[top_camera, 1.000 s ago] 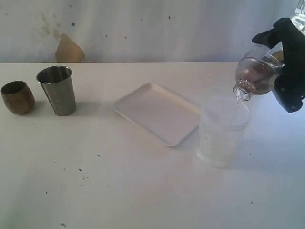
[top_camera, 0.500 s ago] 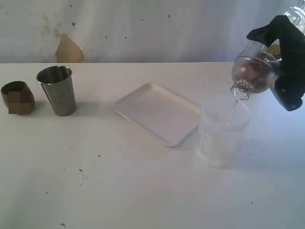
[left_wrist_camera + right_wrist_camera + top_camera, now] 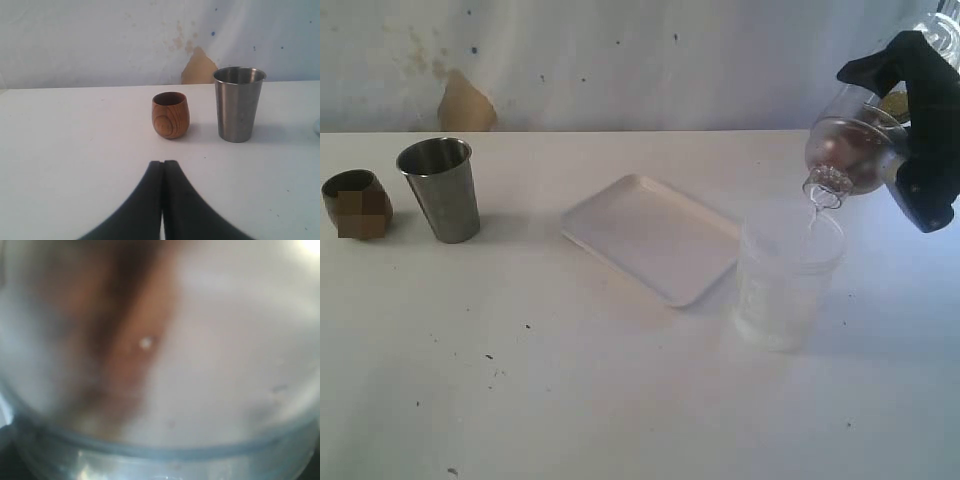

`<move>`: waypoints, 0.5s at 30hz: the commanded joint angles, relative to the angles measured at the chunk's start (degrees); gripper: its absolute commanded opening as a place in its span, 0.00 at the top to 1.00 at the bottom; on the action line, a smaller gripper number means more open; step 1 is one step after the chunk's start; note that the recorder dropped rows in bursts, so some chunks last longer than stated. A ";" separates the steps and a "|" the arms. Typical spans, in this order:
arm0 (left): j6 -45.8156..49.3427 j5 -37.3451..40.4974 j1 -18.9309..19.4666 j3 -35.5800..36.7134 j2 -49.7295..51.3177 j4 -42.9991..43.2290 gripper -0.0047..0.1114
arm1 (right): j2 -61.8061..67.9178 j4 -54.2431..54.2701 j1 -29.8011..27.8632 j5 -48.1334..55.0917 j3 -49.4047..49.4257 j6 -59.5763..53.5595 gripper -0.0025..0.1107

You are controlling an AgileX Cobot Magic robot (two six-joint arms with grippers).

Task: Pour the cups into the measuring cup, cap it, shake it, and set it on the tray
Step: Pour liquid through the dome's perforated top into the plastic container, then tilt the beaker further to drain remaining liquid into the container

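1. The steel tumbler point(image 3: 440, 190) and the wooden cup point(image 3: 356, 204) stand upright side by side at the table's far left.
2. The left gripper point(image 3: 162, 167), jaws shut and empty, faces them. The wooden cup lies almost straight ahead, so this arm is the nearer one.
3. The white tray point(image 3: 655, 235) lies mid-table, with a frosted clear tub point(image 3: 788, 290) just beside its right corner.
4. The right gripper point(image 3: 918, 145) is spread wide around a clear bottle point(image 3: 850, 155). The bottle tilts neck-down with its mouth just above the tub's rim.

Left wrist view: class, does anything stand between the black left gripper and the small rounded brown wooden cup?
Nothing visible does. Only bare white table lies between the shut left gripper and the rounded brown wooden cup. The tapered shiny steel tumbler stands beside the cup, apart from it, off that line.
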 commanded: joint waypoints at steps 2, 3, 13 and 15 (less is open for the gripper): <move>-0.16 -0.06 -0.11 0.25 -0.22 -0.39 0.96 | -0.98 1.33 -0.04 -1.32 -0.68 0.11 0.98; -0.16 -0.06 -0.11 0.25 -0.22 -0.39 0.96 | -0.98 1.33 -0.04 -1.32 -0.68 0.11 0.98; -0.16 -0.06 -0.11 0.25 -0.22 -0.39 0.96 | -0.98 1.54 -0.04 2.23 -0.68 -3.49 0.98; -0.16 -0.06 -0.11 0.25 -0.22 -0.39 0.96 | -0.98 1.54 -0.04 2.54 -0.68 -6.45 0.98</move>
